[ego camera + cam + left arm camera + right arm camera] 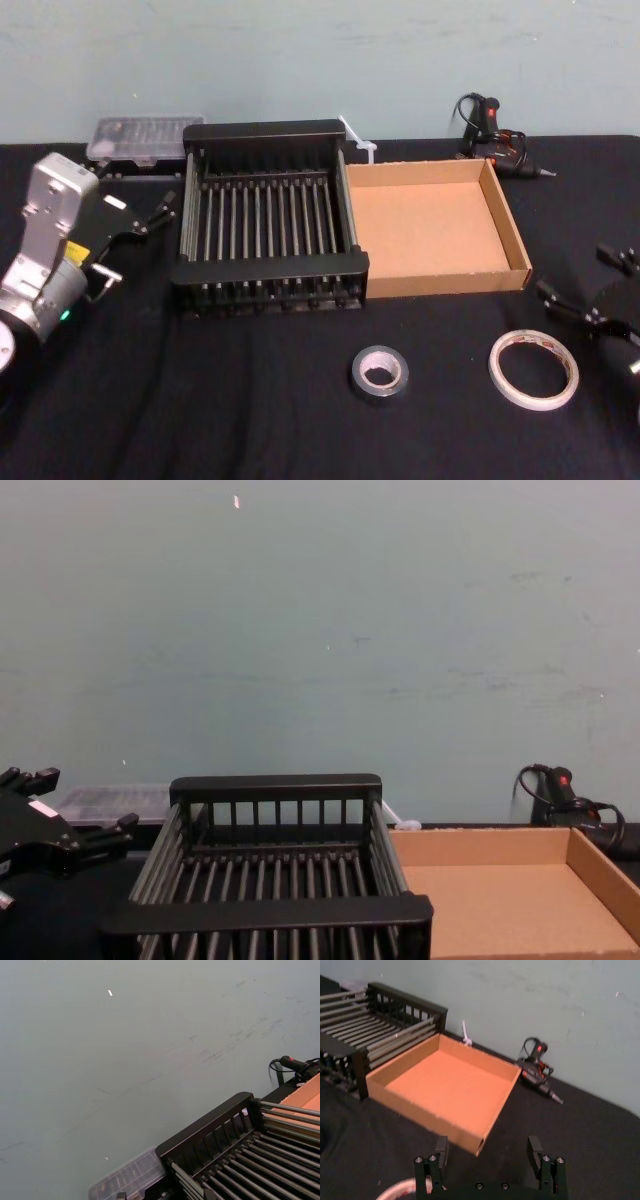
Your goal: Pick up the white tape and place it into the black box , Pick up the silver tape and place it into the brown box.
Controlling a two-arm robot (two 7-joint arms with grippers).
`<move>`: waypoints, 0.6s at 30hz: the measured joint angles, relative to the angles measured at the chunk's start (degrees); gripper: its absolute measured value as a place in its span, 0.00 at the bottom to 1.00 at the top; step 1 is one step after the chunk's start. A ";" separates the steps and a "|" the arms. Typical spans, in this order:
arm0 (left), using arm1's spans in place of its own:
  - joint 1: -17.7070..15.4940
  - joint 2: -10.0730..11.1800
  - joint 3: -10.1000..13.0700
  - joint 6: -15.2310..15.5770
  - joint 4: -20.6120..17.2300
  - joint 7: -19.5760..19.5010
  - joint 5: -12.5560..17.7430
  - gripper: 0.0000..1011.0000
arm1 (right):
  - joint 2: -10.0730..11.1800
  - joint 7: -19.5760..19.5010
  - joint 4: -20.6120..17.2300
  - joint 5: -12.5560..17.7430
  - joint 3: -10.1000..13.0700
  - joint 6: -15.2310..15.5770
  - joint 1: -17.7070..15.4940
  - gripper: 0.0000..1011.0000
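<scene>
Nothing is picked yet: your right gripper (600, 290), fingers apart, hovers beside the white tape (534, 368), probably your first grasp.

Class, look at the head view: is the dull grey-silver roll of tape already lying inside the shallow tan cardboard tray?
No, the grey-silver tape roll lies on the black tabletop in front of the tan cardboard tray.

A black tabletop (250, 420) runs to a scuffed, pale grey-green wall (320, 630) along its far edge.
</scene>
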 joint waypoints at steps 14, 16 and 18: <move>0.00 0.00 0.00 0.00 0.00 0.00 0.00 0.99 | -1.17 2.66 1.42 0.22 0.59 2.63 -2.91 0.99; 0.00 0.00 0.00 0.00 0.00 0.00 0.00 0.99 | -1.72 2.89 1.97 0.11 0.58 2.94 -2.78 0.99; 0.00 0.00 0.00 0.00 0.00 0.00 0.00 0.99 | -2.11 3.08 2.34 -0.04 0.55 3.09 -2.70 0.99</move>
